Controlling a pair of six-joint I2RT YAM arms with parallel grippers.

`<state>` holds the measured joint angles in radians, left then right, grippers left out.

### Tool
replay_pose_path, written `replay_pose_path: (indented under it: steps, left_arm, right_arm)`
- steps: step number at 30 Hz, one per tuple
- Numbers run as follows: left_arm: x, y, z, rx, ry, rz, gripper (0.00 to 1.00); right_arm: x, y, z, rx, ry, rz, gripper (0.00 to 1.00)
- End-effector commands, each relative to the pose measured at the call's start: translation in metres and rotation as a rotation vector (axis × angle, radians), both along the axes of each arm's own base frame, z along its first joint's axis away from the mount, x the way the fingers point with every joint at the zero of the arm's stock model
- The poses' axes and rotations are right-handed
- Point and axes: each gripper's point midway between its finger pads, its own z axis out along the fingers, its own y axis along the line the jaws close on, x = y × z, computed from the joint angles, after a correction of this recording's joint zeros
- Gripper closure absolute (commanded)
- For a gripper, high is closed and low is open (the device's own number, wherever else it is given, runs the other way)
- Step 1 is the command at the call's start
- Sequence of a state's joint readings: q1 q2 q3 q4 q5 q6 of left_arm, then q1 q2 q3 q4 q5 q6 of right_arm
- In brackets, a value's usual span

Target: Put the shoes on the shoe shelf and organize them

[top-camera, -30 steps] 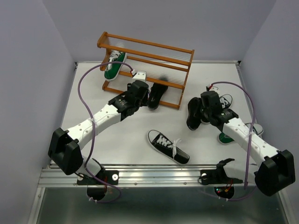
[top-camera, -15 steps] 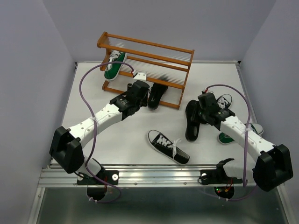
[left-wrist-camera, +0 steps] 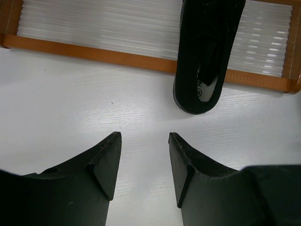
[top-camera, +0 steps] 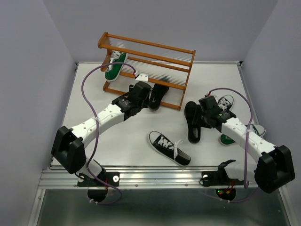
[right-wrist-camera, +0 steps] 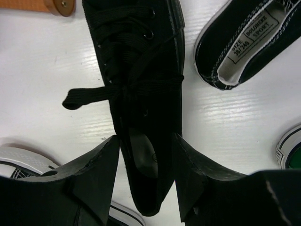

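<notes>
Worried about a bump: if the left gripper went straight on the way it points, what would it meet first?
Probably the shoe shelf's front rail. The all-black shoe's heel overhangs that rail just right of the left gripper's line, so one open finger might touch it first; depth is unclear.

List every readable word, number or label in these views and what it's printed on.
"SIZE 38/240": white label inside the black sneaker, right wrist view.
"BOLONERE SPORT": same label, second line; the brand letters are small, so the spelling is uncertain.
Round stamp on the insole of the all-black shoe on the shelf, left wrist view: too small to read.
Top view: nothing legible.
</notes>
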<state>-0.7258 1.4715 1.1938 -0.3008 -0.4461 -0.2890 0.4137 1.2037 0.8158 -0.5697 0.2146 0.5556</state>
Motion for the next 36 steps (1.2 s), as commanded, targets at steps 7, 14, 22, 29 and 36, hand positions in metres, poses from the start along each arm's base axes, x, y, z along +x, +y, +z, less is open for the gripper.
replay_pose_path:
  steps: [7, 14, 22, 29, 36]
  left_arm:
    - [0.008, -0.009, 0.017, -0.028, -0.035, -0.004, 0.45]
    - [0.009, -0.011, 0.017, -0.031, -0.034, -0.006, 0.45]
    - [0.008, -0.008, 0.014, -0.017, -0.028, -0.001, 0.45]
    - [0.008, -0.004, 0.019, -0.013, -0.041, 0.010, 0.45]
    - [0.012, 0.003, 0.039, 0.015, -0.082, 0.034, 0.45]
  right_arm:
    - [-0.023, 0.000, -0.004, 0.040, 0.032, -0.008, 0.48]
    - [-0.022, -0.010, -0.019, -0.010, 0.069, -0.068, 0.51]
    - [-0.027, -0.002, -0.060, 0.003, 0.150, -0.052, 0.66]
    - [-0.022, -0.004, -0.027, 0.017, 0.055, -0.040, 0.99]
    - [-0.023, 0.001, 0.023, 0.060, -0.025, 0.015, 0.99]
